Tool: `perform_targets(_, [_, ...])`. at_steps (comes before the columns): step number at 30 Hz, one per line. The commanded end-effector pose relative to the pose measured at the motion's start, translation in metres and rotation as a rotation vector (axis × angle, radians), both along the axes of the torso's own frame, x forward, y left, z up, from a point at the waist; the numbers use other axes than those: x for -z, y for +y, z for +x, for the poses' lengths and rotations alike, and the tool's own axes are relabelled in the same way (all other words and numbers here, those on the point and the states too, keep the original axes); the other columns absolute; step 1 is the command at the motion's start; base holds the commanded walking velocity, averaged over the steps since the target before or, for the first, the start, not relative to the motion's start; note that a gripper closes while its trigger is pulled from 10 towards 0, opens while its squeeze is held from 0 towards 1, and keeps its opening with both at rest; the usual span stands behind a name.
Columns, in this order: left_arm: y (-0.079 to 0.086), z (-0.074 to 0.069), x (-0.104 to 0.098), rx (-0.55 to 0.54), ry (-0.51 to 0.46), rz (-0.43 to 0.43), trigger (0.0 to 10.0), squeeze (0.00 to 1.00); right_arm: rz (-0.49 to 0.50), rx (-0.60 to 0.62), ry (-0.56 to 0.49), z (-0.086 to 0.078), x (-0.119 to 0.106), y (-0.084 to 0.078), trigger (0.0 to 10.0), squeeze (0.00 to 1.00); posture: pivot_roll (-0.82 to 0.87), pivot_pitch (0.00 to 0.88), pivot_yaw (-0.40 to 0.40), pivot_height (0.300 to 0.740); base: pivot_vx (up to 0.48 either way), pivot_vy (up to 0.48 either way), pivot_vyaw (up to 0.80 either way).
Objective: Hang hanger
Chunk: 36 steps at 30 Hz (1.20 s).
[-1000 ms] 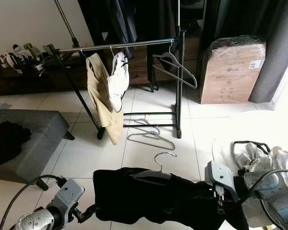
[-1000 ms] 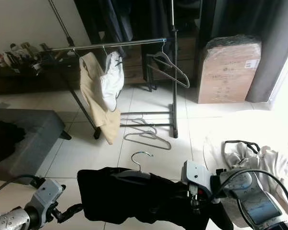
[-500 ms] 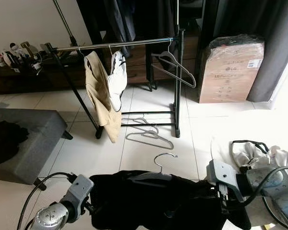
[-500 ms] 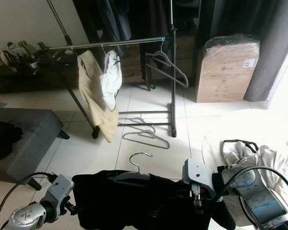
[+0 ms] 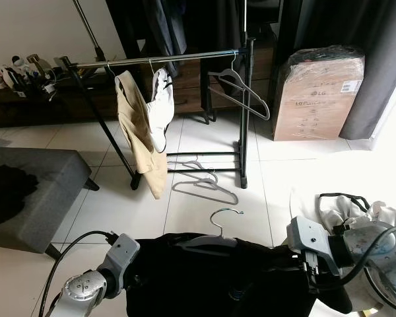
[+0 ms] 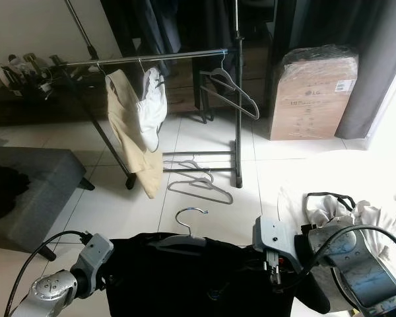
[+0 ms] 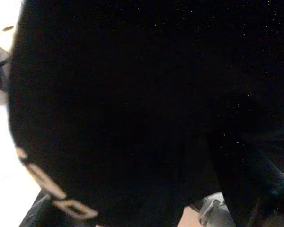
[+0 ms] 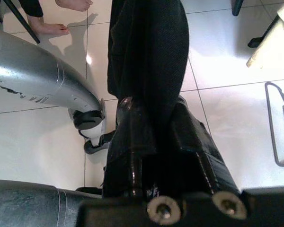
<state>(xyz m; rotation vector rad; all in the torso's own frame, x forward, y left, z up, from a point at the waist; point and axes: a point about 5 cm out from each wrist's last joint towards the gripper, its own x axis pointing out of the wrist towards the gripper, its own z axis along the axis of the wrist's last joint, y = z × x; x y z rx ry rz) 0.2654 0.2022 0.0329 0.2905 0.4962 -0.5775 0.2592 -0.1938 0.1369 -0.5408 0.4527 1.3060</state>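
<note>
A white-tiled floor [image 5: 204, 218] separates the robot from the clothes rail [image 5: 158, 61], where a beige garment [image 5: 137, 135], a white one [image 5: 160, 109] and a bare hanger [image 5: 241, 92] hang; the task is still undone. The black garment [image 5: 218, 277] on its grey hanger [image 5: 214, 234] is held low between both arms, well short of the rail. The right gripper [image 8: 154, 142] is clamped on the cloth; the left gripper's [image 5: 122, 281] state cannot be told. Spare hangers [image 5: 204, 185] lie below.

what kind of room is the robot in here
Probably a bedroom or dressing area of a home: a clothes rail with hung garments, spare hangers on the tiled floor, and a grey ottoman.
</note>
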Motion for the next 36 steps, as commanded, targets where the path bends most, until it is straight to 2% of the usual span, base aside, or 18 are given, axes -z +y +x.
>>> perform_targets(1, [0.007,-0.009,0.009,0.000,0.050,0.031,0.0,0.00,0.046,-0.028,-0.043,0.000,-0.011,0.007,0.0,0.00,-0.15,0.122,0.116,0.740,0.000,0.000,0.00])
perform_targets(5, [0.015,-0.015,0.010,-0.001,0.071,0.051,0.0,0.00,0.043,-0.022,-0.041,0.000,-0.010,0.006,0.0,0.00,-0.15,0.116,0.116,0.740,0.000,0.000,0.00])
perform_targets(12, [0.023,-0.032,0.006,0.088,0.084,0.089,0.0,0.00,0.045,0.012,-0.043,0.004,-0.006,0.003,0.0,0.00,-0.14,0.108,0.119,0.740,0.000,0.000,0.00])
perform_targets(13, [0.024,-0.033,0.005,0.099,0.087,0.090,3.3,0.00,0.045,0.013,-0.042,0.004,-0.006,0.003,0.0,0.00,-0.14,0.107,0.119,0.740,0.000,0.000,0.00])
perform_targets(14, [0.025,-0.035,0.004,0.115,0.089,0.108,10.0,0.00,0.045,0.017,-0.040,0.005,-0.004,0.003,0.0,0.00,-0.14,0.105,0.119,0.740,0.000,0.000,0.00])
perform_targets(21, [0.027,-0.034,0.007,0.074,0.080,0.151,10.0,0.00,0.044,0.017,-0.039,0.006,-0.004,0.004,0.0,0.00,-0.14,0.108,0.117,0.740,0.000,0.000,0.00])
perform_targets(28, [0.017,-0.018,0.005,-0.034,0.002,0.137,10.0,0.00,0.041,0.005,-0.029,0.003,-0.003,0.004,0.0,0.00,-0.14,0.116,0.114,0.740,0.000,0.000,0.00])
perform_targets(29, [0.015,-0.017,0.005,-0.044,0.006,0.119,10.0,0.24,0.040,0.004,-0.026,0.002,-0.002,0.004,0.0,0.00,-0.15,0.121,0.112,0.740,0.000,0.000,0.00])
perform_targets(30, [0.014,-0.017,0.005,-0.047,0.009,0.106,10.0,1.00,0.039,0.003,-0.024,0.001,-0.002,0.004,0.0,0.00,-0.15,0.121,0.112,0.740,0.000,0.000,0.00])
perform_targets(36, [0.003,-0.015,0.008,-0.016,0.020,0.079,10.0,1.00,0.035,0.001,-0.017,0.000,-0.003,0.003,0.0,0.00,-0.15,0.129,0.106,0.740,0.000,0.000,0.00])
